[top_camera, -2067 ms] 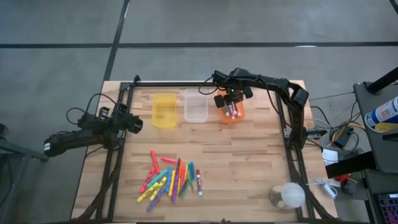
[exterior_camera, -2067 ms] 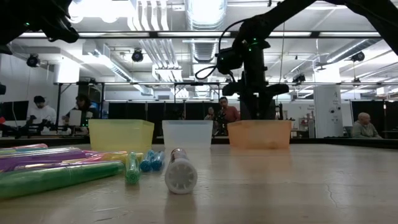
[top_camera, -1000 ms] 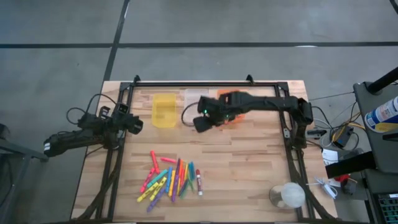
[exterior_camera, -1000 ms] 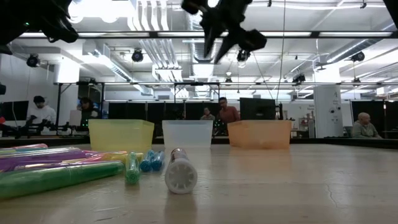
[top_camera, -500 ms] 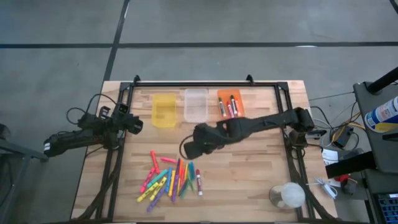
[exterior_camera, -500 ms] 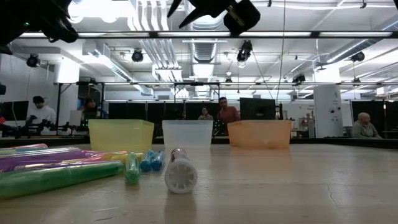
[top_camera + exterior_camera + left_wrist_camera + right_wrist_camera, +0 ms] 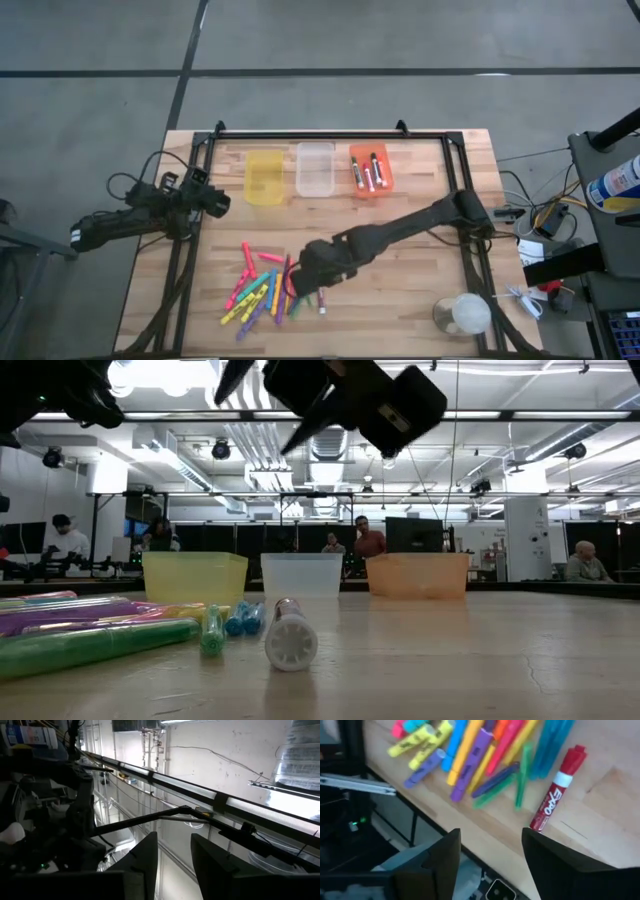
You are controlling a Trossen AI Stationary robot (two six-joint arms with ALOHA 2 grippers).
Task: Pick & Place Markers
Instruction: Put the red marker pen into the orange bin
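Note:
The markers [image 7: 268,286] lie in a loose pile on the near part of the table, flat on their sides; pink, yellow, blue, green and purple ones show close up in the right wrist view [image 7: 470,760], beside a dark-red-bodied one with a red cap [image 7: 555,795]. A few more markers [image 7: 366,172] lie in the orange bin. My right gripper [image 7: 490,865] hangs open and empty above the pile's right side [image 7: 298,285], high in the low view [image 7: 340,400]. My left gripper [image 7: 215,200] waits open at the table's left edge, its view [image 7: 174,865] facing the room.
Three bins stand in a row near the far edge: yellow [image 7: 265,178], clear [image 7: 314,170], orange [image 7: 383,186]. A dark frame rail [image 7: 330,135] borders the table. A clear round container [image 7: 462,315] sits at the near right corner. People show in the room behind [image 7: 370,540].
My right gripper has left the orange bin and swung across the table toward the near edge and the left, ending above the marker pile. Markers now show lying in the orange bin. The pile on the table has kept its place.

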